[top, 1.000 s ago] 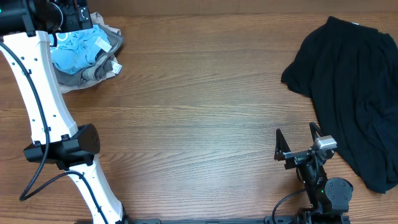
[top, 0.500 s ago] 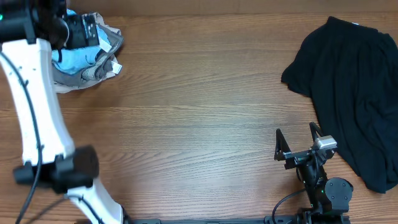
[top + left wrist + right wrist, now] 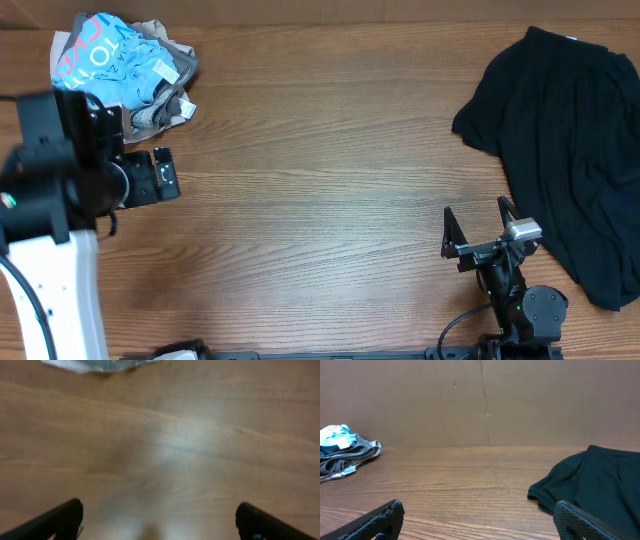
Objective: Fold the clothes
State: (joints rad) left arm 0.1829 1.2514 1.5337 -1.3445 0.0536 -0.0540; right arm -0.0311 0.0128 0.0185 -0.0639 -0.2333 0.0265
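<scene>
Left gripper (image 3: 165, 175) spread wide, empty, over bare table (image 3: 320, 150) near shirt (image 3: 110, 65); right gripper (image 3: 477, 224) spread, idle; risk: blind pinch into crumpled heap, dragging grey cloth (image 3: 150, 115) along.

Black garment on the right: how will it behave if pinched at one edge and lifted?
Probably floppy: the black garment lies in soft folds, so it should sag, not hold shape. It spreads wide, so one pinch likely drags the rest across the table. Rolling or tipping seems unlikely.
</scene>
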